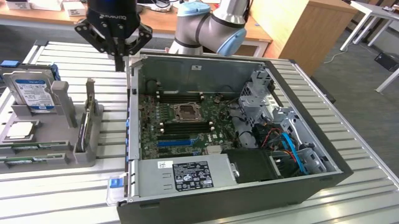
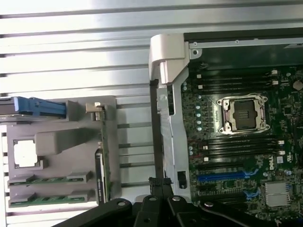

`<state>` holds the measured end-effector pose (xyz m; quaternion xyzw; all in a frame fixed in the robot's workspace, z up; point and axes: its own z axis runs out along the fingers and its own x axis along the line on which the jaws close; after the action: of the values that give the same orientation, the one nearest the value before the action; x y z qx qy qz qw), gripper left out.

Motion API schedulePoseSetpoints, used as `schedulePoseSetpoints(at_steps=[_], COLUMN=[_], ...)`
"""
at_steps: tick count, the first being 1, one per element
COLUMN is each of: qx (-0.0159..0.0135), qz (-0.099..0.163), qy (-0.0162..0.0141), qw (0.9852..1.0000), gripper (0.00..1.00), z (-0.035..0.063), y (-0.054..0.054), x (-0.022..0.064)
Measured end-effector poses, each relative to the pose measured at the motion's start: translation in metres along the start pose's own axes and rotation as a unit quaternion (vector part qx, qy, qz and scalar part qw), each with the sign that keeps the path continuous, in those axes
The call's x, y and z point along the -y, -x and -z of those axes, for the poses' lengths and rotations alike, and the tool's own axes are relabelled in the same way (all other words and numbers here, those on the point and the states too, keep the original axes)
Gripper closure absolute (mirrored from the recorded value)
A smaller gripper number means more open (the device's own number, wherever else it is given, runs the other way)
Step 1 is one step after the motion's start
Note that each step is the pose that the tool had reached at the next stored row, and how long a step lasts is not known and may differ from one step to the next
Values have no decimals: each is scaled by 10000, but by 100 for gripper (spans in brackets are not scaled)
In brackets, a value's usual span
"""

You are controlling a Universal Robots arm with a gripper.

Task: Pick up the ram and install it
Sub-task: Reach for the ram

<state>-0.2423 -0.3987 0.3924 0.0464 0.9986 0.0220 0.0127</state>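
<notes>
Here we show the work cell with the pick not yet made. In the upper left of the exterior view the gripper (image 1: pixel 118 68) hangs with its jaws pressed fully together and nothing between them, the fingertips pointing straight down over the gap between the grey fixture (image 1: pixel 74 161) and the near wall of the computer case (image 1: pixel 218 193). In the wrist view the same closed tips (image 2: pixel 159 183) sit over that wall's edge.

The ram (image 1: pixel 31 160) lies at the lower left of the exterior view as two green sticks side by side, each seated lengthwise in its own groove of the fixture and well apart from the gripper. We also mark it in the wrist view (image 2: pixel 47 178). We judge that the grooves present each stick at a known place and on edge, so that narrow fingers can close across its thin faces.

The fixture also carries a hard drive (image 1: pixel 34 93), a processor (image 1: pixel 18 130) and an upright expansion card (image 1: pixel 87 116) — each in its own recess.

The case lies on its side with the cover off, so the motherboard (image 1: pixel 187 137) faces upward. Its black memory slots (image 1: pixel 187 122), flanking the processor socket (image 1: pixel 186 112), stand empty — we take this layout to allow a vertical approach from above.
</notes>
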Motion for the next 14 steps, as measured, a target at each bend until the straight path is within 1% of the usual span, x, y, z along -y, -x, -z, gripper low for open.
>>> schedulePoseSetpoints(at_steps=[14], qx=[1], qz=[-41], qy=[-1], qw=[10000], gripper=[89], z=[9], y=[-552], x=[51])
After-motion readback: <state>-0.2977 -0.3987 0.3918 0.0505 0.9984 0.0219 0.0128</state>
